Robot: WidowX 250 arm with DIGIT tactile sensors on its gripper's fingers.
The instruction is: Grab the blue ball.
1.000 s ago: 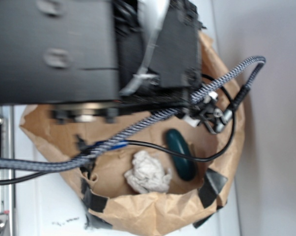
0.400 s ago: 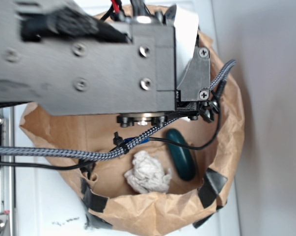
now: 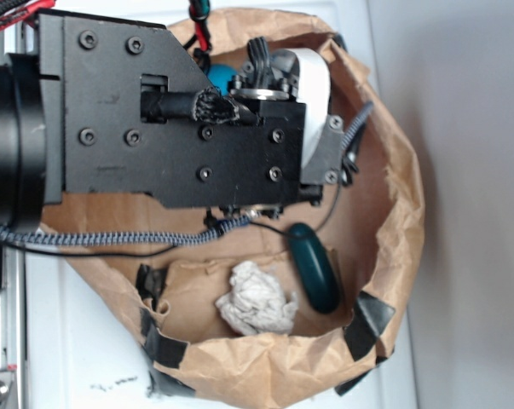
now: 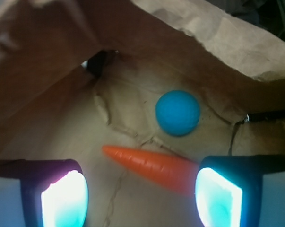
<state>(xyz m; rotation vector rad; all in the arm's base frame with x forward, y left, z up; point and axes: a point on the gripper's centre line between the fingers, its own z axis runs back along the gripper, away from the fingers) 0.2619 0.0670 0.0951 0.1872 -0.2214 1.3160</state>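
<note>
I was on the approach; my gripper (image 4: 142,196) hung wide open and empty over the paper bag (image 3: 393,256); the blue ball (image 4: 177,112) lay on the bag floor near its far wall, beyond the orange carrot (image 4: 149,163), which sat between the fingers (image 4: 64,198); next I judged I needed to advance past it and descend; a crumpled paper wad (image 3: 257,300) and teal oval (image 3: 314,266) lay close together.
</note>
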